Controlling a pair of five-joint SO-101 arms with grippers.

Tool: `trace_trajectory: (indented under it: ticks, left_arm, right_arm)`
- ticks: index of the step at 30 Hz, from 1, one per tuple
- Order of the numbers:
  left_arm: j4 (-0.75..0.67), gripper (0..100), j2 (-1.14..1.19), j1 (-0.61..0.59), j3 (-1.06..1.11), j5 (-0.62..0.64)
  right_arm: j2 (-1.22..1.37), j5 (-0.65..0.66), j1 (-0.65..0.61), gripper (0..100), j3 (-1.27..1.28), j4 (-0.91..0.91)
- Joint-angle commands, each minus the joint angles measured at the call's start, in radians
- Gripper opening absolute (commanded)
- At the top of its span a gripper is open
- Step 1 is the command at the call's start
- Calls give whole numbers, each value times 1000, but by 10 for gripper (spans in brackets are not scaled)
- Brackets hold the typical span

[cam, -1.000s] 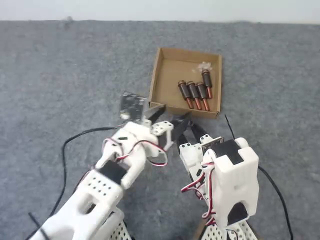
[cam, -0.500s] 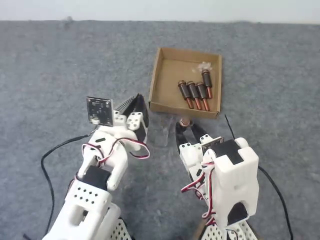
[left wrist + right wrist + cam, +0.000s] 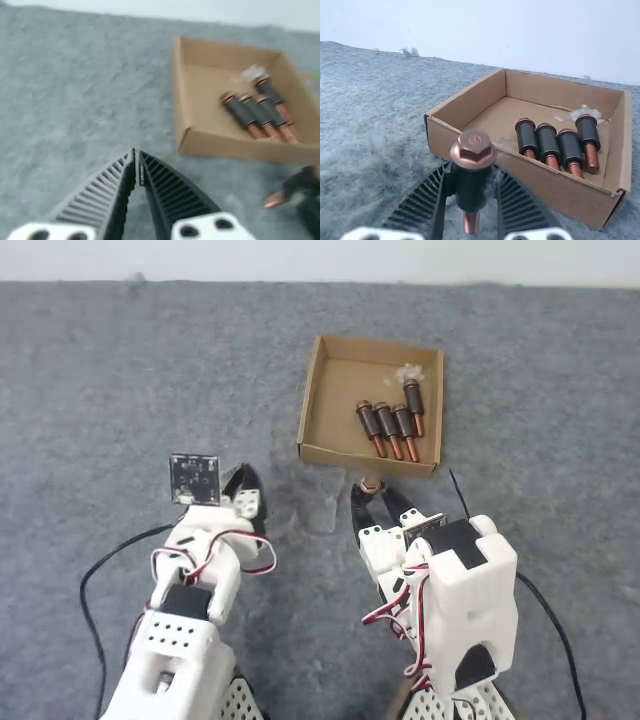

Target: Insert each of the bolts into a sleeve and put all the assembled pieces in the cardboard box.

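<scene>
My right gripper [image 3: 471, 172] is clamped on a black sleeve [image 3: 471, 189] that has a bolt [image 3: 472, 149] through it. The jaws are only as far apart as the sleeve is wide. The copper head sits above the fingers and the threaded tip pokes out below, so the piece stands roughly upright. It hangs just short of the near wall of the cardboard box [image 3: 309, 390], close to it, though I cannot tell whether it touches.

My left gripper [image 3: 135, 154] is closed with only a thin slit between the jaws, and it holds nothing. It is over bare grey desk [image 3: 120, 370], off to the left of the box's near left corner and apart from it.

The box sits toward the far edge of the desk. Inside it, four assembled pieces [image 3: 393, 425] lie side by side against the right wall. Their heads point to the far side, and the rightmost lies a little farther back. A pale scrap [image 3: 408, 372] rests by the far right corner.
</scene>
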Motion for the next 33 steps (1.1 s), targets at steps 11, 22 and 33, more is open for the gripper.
trace_trajectory:
  ticks: [11, 22, 33]
  left_arm:
    - [-2, 10, -49, -135, 44, -81]
    - [407, 10, -514, -132, 73, -78]
    - [732, 11, -697, -133, 68, -84]
  right_arm:
    - [-16, 11, 18, 6, -8, -18]
    - [-21, 11, 18, 6, 5, -18]
    - [-24, 12, 18, 6, 11, -18]
